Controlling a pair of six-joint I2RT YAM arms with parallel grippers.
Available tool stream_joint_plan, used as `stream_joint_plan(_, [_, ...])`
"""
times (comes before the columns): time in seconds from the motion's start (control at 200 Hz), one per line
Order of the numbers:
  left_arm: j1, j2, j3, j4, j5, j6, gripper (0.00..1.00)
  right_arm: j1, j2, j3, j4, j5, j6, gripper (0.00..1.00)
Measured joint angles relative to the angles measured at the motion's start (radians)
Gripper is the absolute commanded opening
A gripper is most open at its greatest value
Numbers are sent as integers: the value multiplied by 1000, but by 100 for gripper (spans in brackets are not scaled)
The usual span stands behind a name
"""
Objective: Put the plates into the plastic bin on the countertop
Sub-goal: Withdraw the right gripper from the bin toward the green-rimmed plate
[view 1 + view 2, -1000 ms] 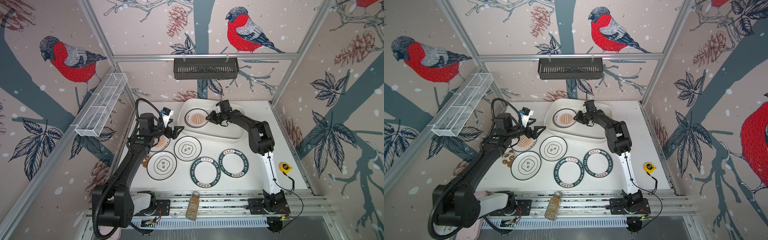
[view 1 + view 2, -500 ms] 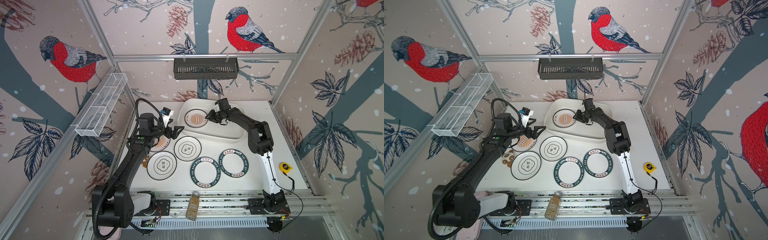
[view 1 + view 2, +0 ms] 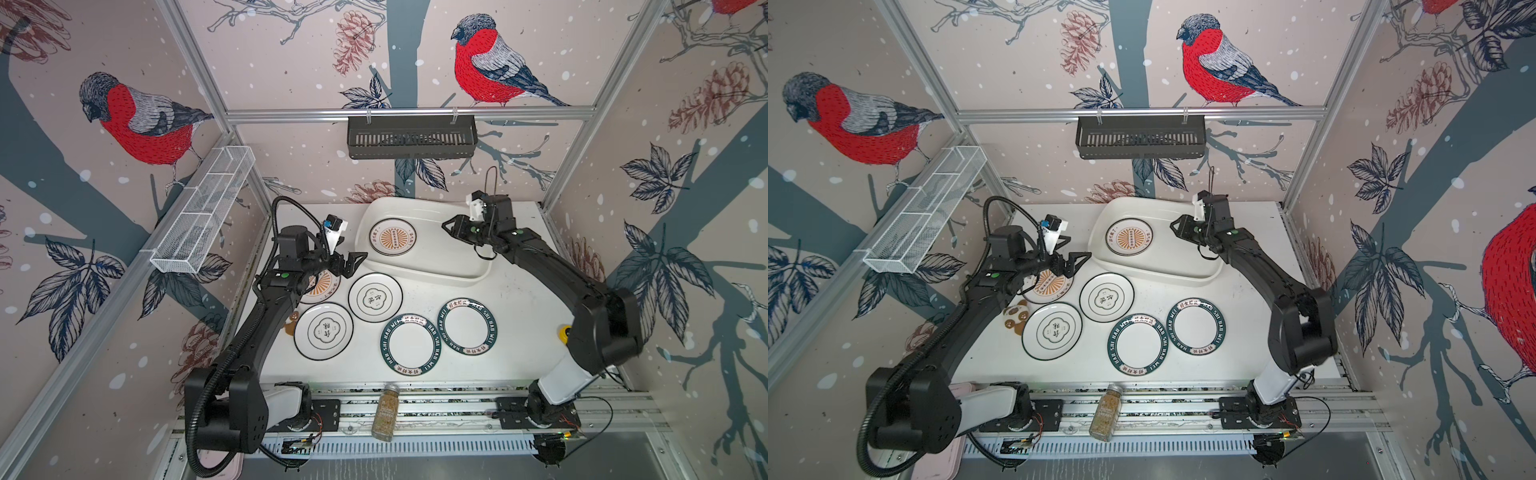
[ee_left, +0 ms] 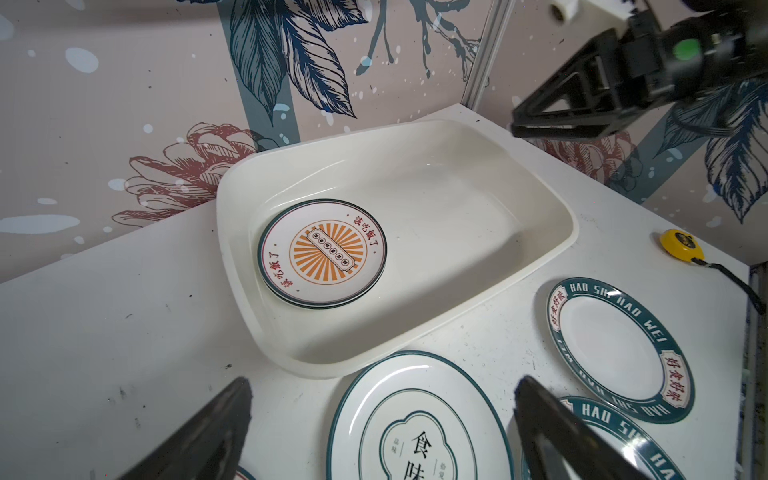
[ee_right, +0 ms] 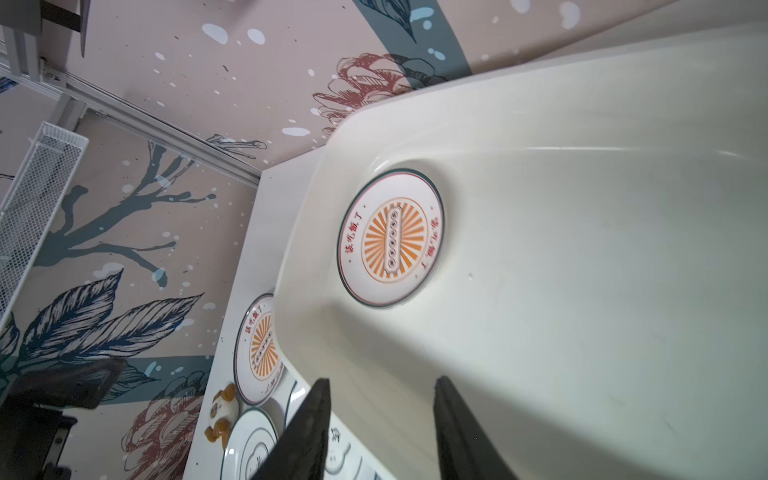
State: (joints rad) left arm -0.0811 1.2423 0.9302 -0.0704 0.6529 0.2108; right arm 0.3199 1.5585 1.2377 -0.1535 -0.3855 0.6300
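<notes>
In both top views the plastic bin [image 3: 436, 255] sits at the far middle of the counter [image 3: 523, 340]; a sunburst plate [image 3: 392, 237] lies flat in its left end. The right hand [image 3: 446, 229] hangs above the bin's right half, fingers partly spread, gripping nothing; the left hand [image 3: 356, 266] hovers spread wide just beside the bin's near left corner, empty. Partly under that arm a second sunburst plate [image 3: 321, 290] lies on the counter; to its right and nearer lie two flower plates [image 3: 375, 297], then two green-rimmed plates [image 3: 468, 326], all flat, side by side.

In the left wrist view the left hand's fingers [image 4: 199, 436] stand far apart above the counter and a flower plate; the plate in the bin shows a second rim beneath it; the right hand hangs over the bin's far right corner.

In the right wrist view the right hand's fingers [image 5: 307, 432] frame bare bin floor with a clear gap; the sunburst plate lies beyond them; a small brown bear-shaped piece [image 5: 220, 415] sits by the plates on the counter.
</notes>
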Motion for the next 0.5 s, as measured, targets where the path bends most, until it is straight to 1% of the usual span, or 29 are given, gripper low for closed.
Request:
stream_joint_plan(0.14, [0, 16, 34, -18, -6, 21, 97, -35, -286, -275, 18, -1, 1, 49])
stream_joint_plan(0.25, [0, 34, 52, -26, 8, 26, 97, -67, -471, -440, 14, -3, 20, 52])
stream_joint_plan(0.295, [0, 41, 64, -47, 11, 25, 97, -79, -530, -494, 4, 0, 26, 53])
stream_joint_plan(0.365, [0, 56, 88, -53, 23, 25, 97, -98, -615, -574, -15, -3, 33, 53])
stream_joint_plan(0.5, [0, 90, 125, -57, 40, 23, 96, -140, -705, -671, -79, -11, 56, 53])
